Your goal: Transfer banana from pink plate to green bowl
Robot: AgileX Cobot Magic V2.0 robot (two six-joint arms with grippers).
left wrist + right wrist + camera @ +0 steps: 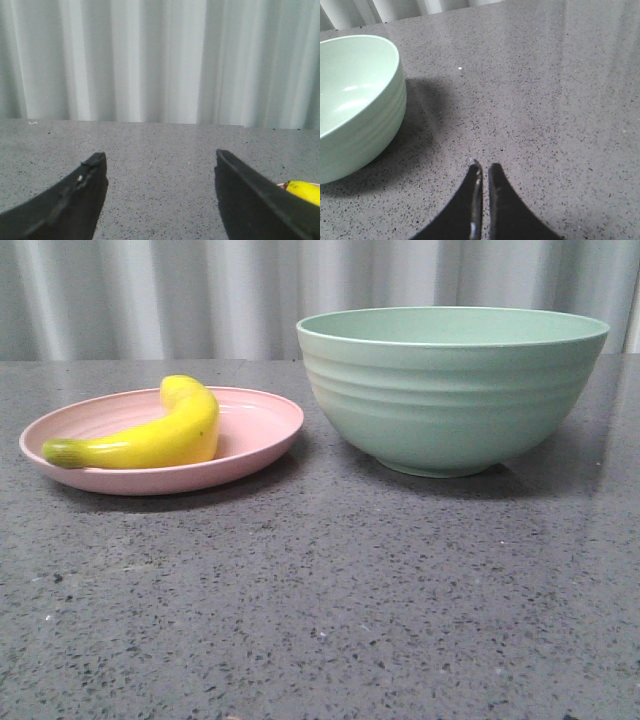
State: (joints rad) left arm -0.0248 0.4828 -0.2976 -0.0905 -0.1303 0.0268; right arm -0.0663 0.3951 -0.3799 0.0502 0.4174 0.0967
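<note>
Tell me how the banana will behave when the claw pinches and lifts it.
The banana looks smooth and glossy, so it may slip between the pads. Its curved body, resting on the shallow pink plate, could rock or pivot if nudged off-centre. It seems rigid and probably light.

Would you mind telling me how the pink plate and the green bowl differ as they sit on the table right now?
The pink plate is shallow and low; the green bowl is deep and stands much taller. The plate carries the banana, while nothing shows above the bowl's rim and the part of its inside seen from the right wrist is bare. The plate sits on the left, the bowl on the right. Both are round, matte, ringed and upright on the speckled grey table.
</note>
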